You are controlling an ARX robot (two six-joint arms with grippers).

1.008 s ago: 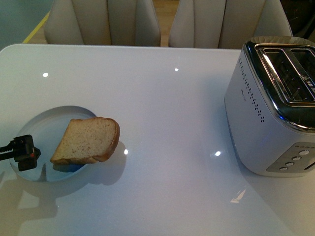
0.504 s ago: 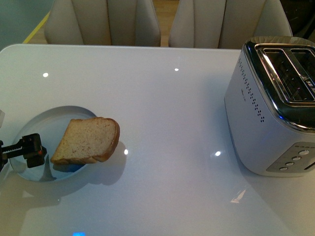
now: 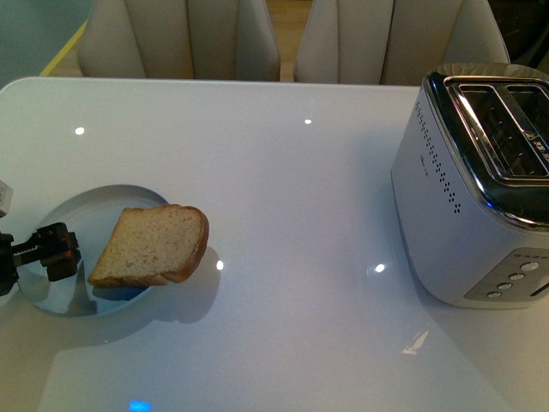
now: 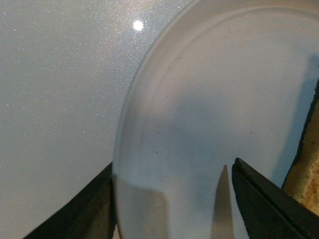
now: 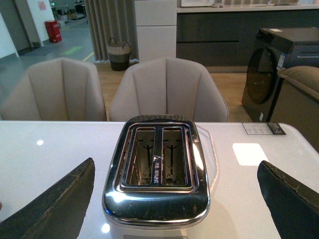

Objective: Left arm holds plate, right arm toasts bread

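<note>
1. My left gripper point(image 3: 47, 251) is at the left edge of the table point(image 3: 300, 172), low over the near-left rim of the plate point(image 3: 94, 210). In the left wrist view, the left gripper point(image 4: 174, 199) has its jaws partly open. One dark wedge is outside the plate point(image 4: 199, 99) and the other is over its inner surface, so the rim runs between them without being clamped.
2. My right gripper point(image 5: 174, 199) shows only in its own wrist view. Its two black jaws are far apart and hold nothing, and the toaster point(image 5: 157, 169) is framed between them.
3. The plate is round, shallow and pale blue-grey. It is glossy, with a low raised rim, and sits flat on the white table near the left edge.
4. The bread point(image 3: 150, 246) is a single light-brown slice with speckled crumb and a darker tan crust, rounded at one end. It lies on the side of the plate facing the table's middle, and its rounded end overhangs the rim. It looks slightly tilted, with a shadow beneath it. A corner of the bread point(image 4: 306, 184) shows beside my left jaw.
5. The silver toaster point(image 3: 463, 197) stands at the right edge of the table, well apart from the plate, and both its slots are empty.
6. Beige chairs point(image 3: 180, 39) stand beyond the far edge.
</note>
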